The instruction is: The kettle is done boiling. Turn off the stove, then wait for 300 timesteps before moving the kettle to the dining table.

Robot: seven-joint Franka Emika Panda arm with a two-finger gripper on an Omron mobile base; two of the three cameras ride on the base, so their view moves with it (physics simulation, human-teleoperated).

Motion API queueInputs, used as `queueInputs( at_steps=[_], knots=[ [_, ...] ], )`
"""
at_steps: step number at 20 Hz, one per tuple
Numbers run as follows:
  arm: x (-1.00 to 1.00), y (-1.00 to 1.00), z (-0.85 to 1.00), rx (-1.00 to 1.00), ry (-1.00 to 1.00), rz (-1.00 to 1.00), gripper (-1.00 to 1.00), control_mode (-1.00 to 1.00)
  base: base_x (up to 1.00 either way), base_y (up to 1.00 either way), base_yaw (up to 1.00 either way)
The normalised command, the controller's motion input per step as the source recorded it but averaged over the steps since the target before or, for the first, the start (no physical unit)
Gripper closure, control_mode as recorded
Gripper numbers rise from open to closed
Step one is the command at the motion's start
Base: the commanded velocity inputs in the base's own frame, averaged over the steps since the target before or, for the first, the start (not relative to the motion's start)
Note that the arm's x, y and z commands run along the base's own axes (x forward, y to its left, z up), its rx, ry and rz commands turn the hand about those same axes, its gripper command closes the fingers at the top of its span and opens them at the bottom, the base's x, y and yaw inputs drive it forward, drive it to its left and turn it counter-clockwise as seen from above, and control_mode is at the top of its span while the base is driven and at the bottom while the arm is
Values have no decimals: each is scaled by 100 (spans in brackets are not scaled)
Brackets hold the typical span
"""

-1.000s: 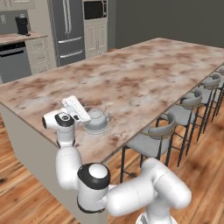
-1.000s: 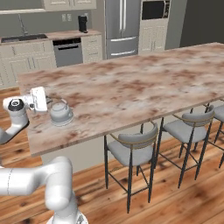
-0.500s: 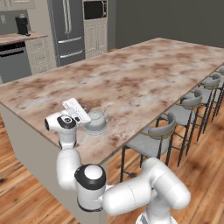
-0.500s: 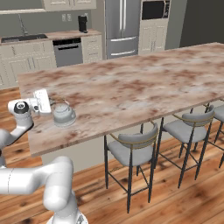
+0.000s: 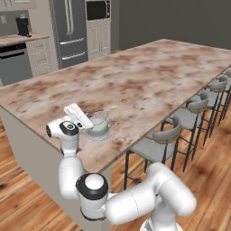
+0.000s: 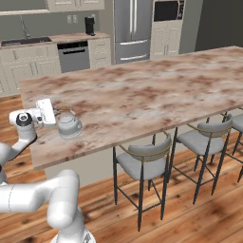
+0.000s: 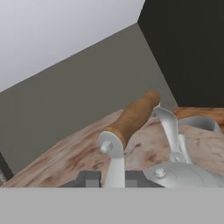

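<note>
The silver-grey kettle (image 5: 98,128) (image 6: 69,126) sits low on the marbled dining table (image 5: 149,76) (image 6: 156,90), close to its near corner and front edge. My gripper (image 5: 89,120) (image 6: 57,115) reaches sideways into the kettle's handle. In the hand view the brown wooden bar (image 7: 133,116) slants just beyond my gripper (image 7: 113,178). The handle's metal strut (image 7: 114,164) fills the narrow gap between the two dark fingertips, so the gripper looks shut on it. The kettle's lid and body (image 7: 183,175) lie at the lower right. The stove is out of view.
Grey bar stools (image 5: 155,146) (image 6: 142,159) line the table's long side to the right. Across the wooden floor stand a steel fridge (image 5: 70,27) (image 6: 130,28), cream cabinets and a dishwasher (image 6: 73,54). The table's edge runs right beside the kettle.
The arm and kettle have shifted a little; the base cameras stayed still. Gripper and kettle keep the same relation to each other and sit slightly nearer the table's front edge.
</note>
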Motion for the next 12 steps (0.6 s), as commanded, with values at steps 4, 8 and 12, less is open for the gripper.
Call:
queueInputs(
  at_steps=[4, 8, 12],
  knots=[
    [9, 0, -6, 0, 0, 5, 100, -100, 0, 0, 0],
    [10, 0, -12, 0, 1, 6, 100, -100, 0, 0, 0],
    [0, 0, -8, 0, 3, 4, 100, -100, 0, 0, 0]
  ],
)
